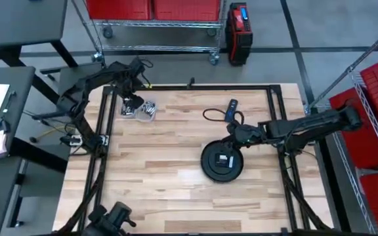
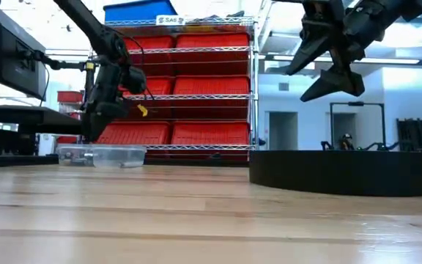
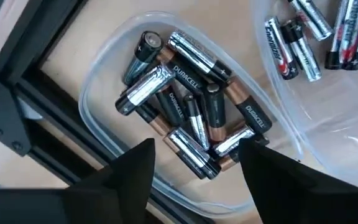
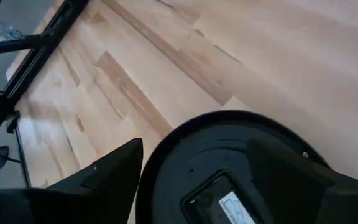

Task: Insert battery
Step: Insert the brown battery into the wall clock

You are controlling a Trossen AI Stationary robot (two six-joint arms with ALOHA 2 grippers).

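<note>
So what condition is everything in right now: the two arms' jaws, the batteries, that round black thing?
Left gripper: jaws open, poised over the battery tub, holding nothing.
Right gripper: jaws open, empty, above the disc.
Batteries: loose pile in the clear tub.
Round black disc: flat on the table, untouched.
Second tub: also holds batteries.

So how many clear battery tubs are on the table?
2, side by side at the table's far left corner: one tub of Duracells directly under the left gripper, the other tub right beside it.
</note>
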